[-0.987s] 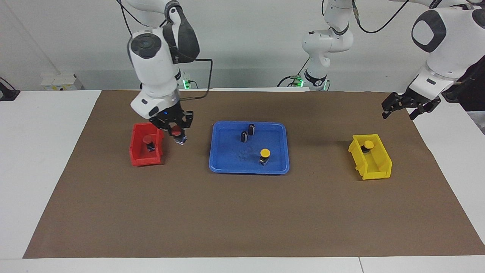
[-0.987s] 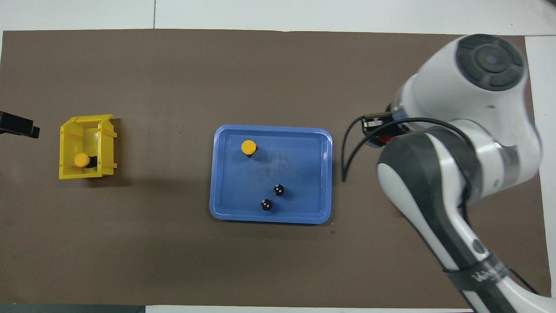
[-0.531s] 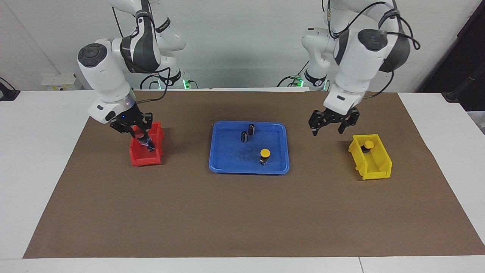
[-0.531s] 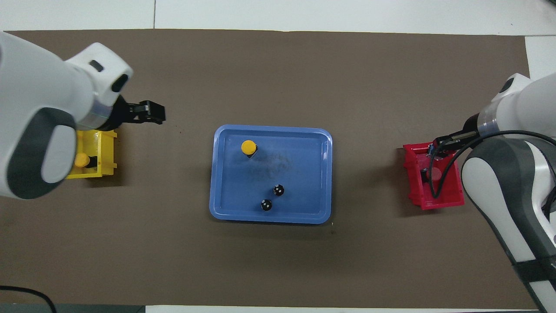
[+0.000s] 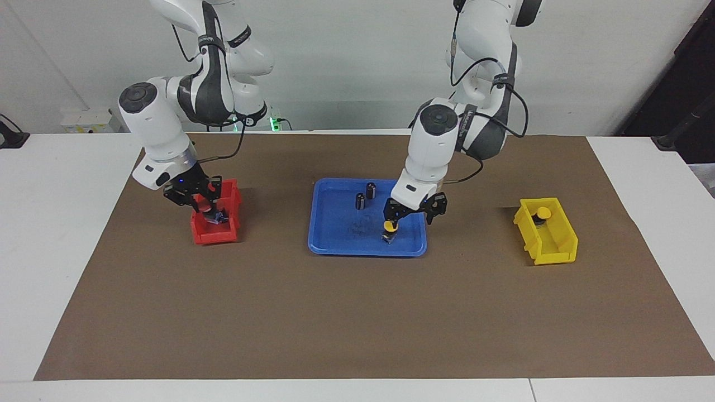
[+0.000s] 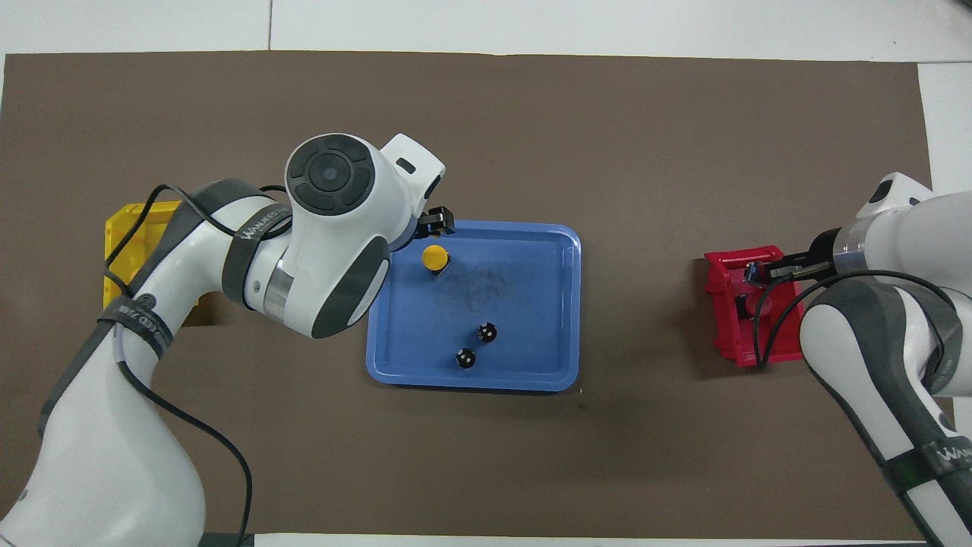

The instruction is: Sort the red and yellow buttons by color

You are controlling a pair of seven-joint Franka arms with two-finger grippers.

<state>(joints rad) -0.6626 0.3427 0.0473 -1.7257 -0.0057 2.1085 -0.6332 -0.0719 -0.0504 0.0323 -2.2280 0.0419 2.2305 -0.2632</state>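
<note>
Two grippers are busy in the facing view: the left gripper (image 5: 409,213), fingers spread, straddles a yellow button (image 5: 390,227) in the blue tray (image 5: 335,245); the right gripper (image 5: 208,207) grips a red button (image 5: 205,206) over the red bin (image 5: 215,234). From overhead, another yellow button (image 5: 542,213) is hidden in the yellow bin (image 6: 121,228).

The blue tray (image 5: 324,245) is crowded by two dark cylinders (image 5: 366,195) toward the robots and the left end effector (image 5: 408,215) over the yellow button (image 5: 390,228); bare brown mat (image 5: 357,312) is left open.
</note>
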